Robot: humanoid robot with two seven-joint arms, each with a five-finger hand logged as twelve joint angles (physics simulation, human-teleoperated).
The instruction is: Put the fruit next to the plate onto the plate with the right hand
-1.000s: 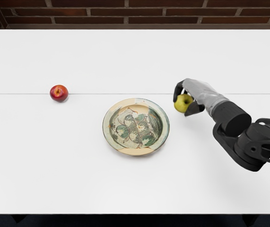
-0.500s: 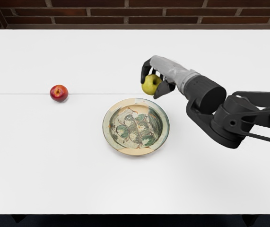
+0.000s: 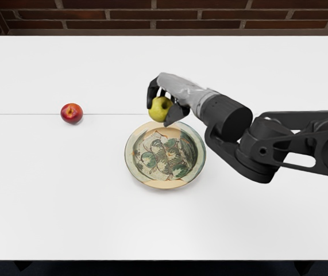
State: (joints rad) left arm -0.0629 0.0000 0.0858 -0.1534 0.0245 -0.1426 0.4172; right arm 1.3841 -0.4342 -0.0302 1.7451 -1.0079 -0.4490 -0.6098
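Note:
My right hand (image 3: pixel 162 103) is shut on a yellow-green apple (image 3: pixel 159 108) and holds it in the air over the far rim of the plate. The round plate (image 3: pixel 146 172), painted with green leaves, lies on the white table at the centre of the head view. My right arm (image 3: pixel 267 144) reaches in from the right edge and crosses above the plate's right side. Far to the left, a red apple (image 3: pixel 71 112) sits on the table, well apart from the plate.
The white table (image 3: pixel 164 230) spans the whole view. A brick wall (image 3: pixel 164 14) runs behind its far edge. A thin seam crosses the tabletop at the red apple's height.
My right hand has carried the yellow-green apple leftwards, from the plate's right side to a spot above the plate's far rim. The red apple and plate have stayed put.

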